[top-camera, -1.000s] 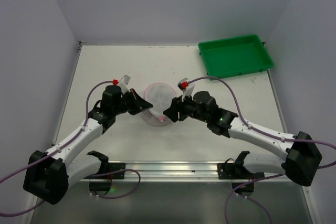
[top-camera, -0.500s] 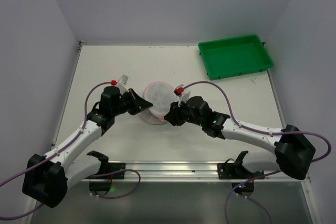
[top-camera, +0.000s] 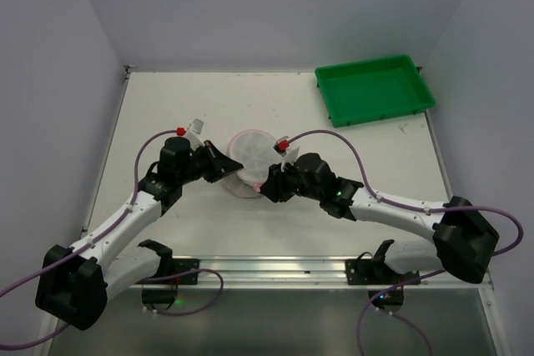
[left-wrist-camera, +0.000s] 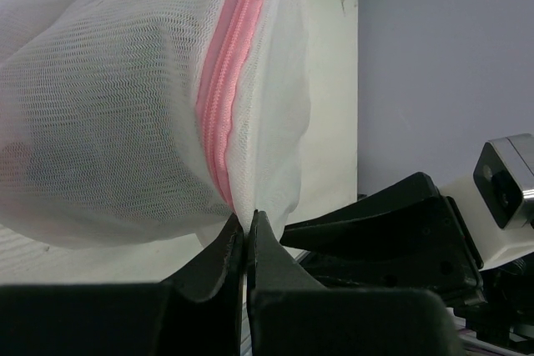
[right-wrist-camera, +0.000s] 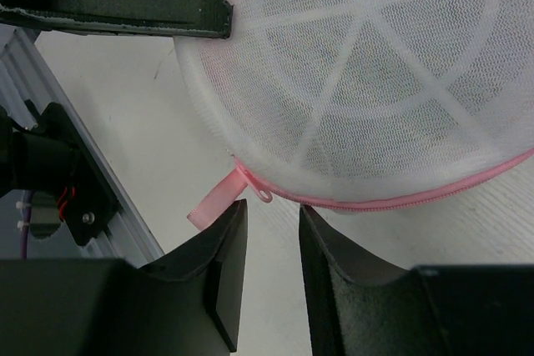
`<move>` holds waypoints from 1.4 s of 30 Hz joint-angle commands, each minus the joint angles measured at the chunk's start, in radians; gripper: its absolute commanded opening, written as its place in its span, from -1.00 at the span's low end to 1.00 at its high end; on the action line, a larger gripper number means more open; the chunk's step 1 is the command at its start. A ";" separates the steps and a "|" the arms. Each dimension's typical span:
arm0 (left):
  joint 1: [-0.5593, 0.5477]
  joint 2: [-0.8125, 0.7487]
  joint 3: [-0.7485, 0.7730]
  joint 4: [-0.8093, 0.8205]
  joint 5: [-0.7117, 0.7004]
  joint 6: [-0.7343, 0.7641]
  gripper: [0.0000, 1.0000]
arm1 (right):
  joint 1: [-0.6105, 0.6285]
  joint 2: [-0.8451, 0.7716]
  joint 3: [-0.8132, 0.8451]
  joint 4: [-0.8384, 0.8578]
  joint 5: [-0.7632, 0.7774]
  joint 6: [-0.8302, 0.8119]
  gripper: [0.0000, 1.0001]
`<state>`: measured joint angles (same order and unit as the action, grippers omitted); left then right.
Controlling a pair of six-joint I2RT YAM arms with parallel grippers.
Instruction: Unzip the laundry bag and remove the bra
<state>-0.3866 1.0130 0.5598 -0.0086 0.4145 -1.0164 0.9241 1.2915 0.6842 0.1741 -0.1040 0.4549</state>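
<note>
The laundry bag point(top-camera: 253, 156) is a round white mesh pouch with pink zipper trim, lying mid-table between my two arms. My left gripper point(top-camera: 227, 166) is shut on the bag's mesh edge beside the pink zipper point(left-wrist-camera: 219, 89); in the left wrist view point(left-wrist-camera: 247, 221) its tips pinch white fabric. My right gripper point(top-camera: 265, 185) is open at the bag's near side. In the right wrist view point(right-wrist-camera: 272, 206) the zipper slider and its pink ribbon pull tab point(right-wrist-camera: 219, 199) sit just above the gap, not gripped. The bag's mesh face point(right-wrist-camera: 367, 72) fills that view. The bra is hidden.
A green tray point(top-camera: 374, 87) stands at the back right corner of the table point(top-camera: 167, 106). A metal rail point(top-camera: 267, 268) runs along the near edge between the arm bases. Grey walls close in on three sides.
My right gripper has moved down toward the bag's near edge, reaching the zipper pull. The left gripper and the bag have stayed put.
</note>
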 commanded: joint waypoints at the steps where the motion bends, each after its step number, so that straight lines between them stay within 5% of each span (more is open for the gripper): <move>1: 0.002 -0.017 0.002 0.056 0.017 -0.027 -1.00 | 0.005 0.018 0.034 0.045 0.015 0.008 -0.31; 21: 0.002 -0.004 -0.006 0.045 0.032 0.001 -1.00 | 0.005 0.080 0.126 0.036 0.007 -0.050 -0.24; 26: 0.002 -0.001 0.000 0.030 0.030 0.022 -1.00 | 0.005 0.089 0.135 0.028 0.018 -0.064 -0.38; 32: 0.002 0.004 0.022 -0.033 0.009 0.068 -1.00 | 0.005 0.055 0.098 -0.004 0.070 -0.094 -0.98; 42: 0.006 0.036 0.084 -0.105 -0.008 0.150 -1.00 | -0.005 -0.058 -0.001 -0.093 0.142 -0.157 -1.00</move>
<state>-0.3874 1.0420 0.5888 -0.0628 0.4114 -0.9367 0.9340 1.2919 0.7197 0.1268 -0.0475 0.3416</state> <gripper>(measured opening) 0.019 0.014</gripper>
